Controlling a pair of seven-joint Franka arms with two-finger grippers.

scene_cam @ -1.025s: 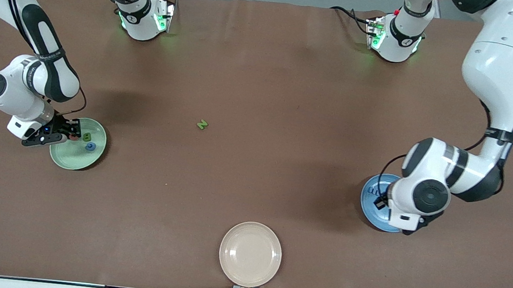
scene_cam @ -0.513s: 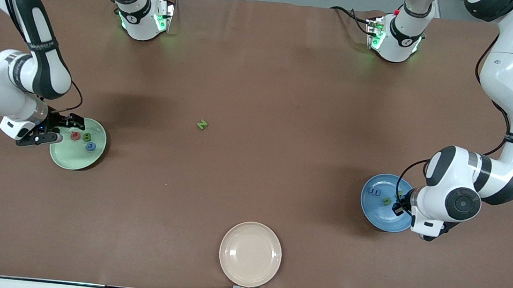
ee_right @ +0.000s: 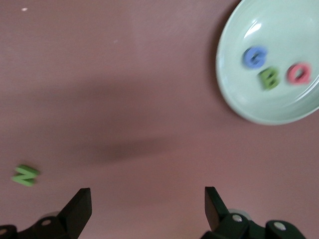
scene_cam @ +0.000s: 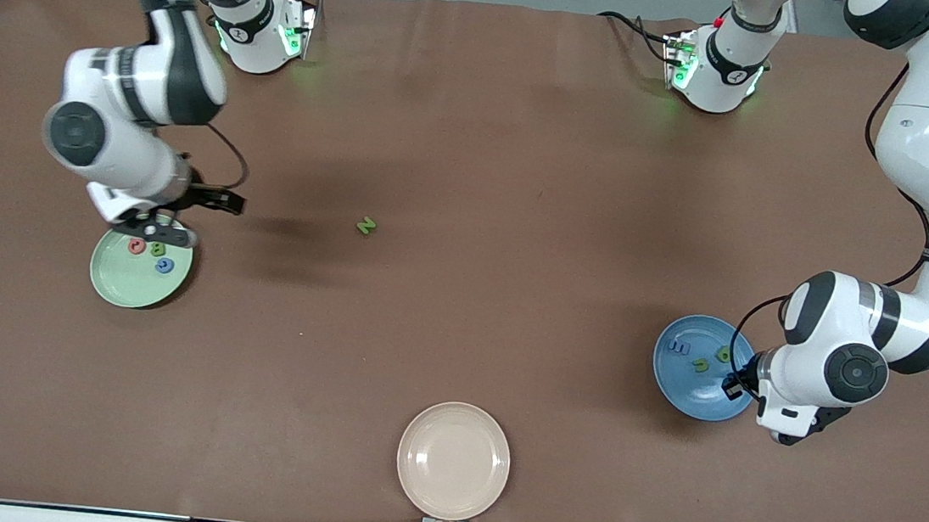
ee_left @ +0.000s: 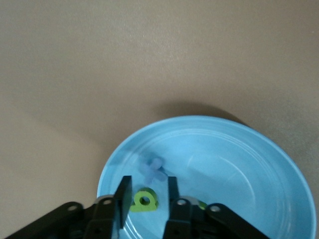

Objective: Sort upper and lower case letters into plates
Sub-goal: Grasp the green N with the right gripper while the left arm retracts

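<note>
A pale green plate [scene_cam: 120, 281] holds a red [scene_cam: 137, 246], a green [scene_cam: 158, 248] and a blue letter [scene_cam: 164, 265]. My right gripper [scene_cam: 194, 218] is open and empty over the plate's farther rim. In the right wrist view, the gripper [ee_right: 147, 206] is over bare table, with the plate [ee_right: 279, 30] off to one side. A green letter N [scene_cam: 366, 225] lies alone mid-table and shows in the right wrist view [ee_right: 25, 175]. A blue plate [scene_cam: 678, 388] holds a blue and two green letters. My left gripper [scene_cam: 732, 381] is open over its rim. One green letter [ee_left: 144, 200] lies below the left gripper [ee_left: 147, 196].
A cream-beige plate [scene_cam: 454, 460] sits at the table edge nearest the front camera, midway along. The brown table stretches bare between the plates and the arms' bases.
My right gripper has risen from beside the green plate and swung toward the table's middle. My left gripper has drawn back off the blue plate, uncovering its letters.
</note>
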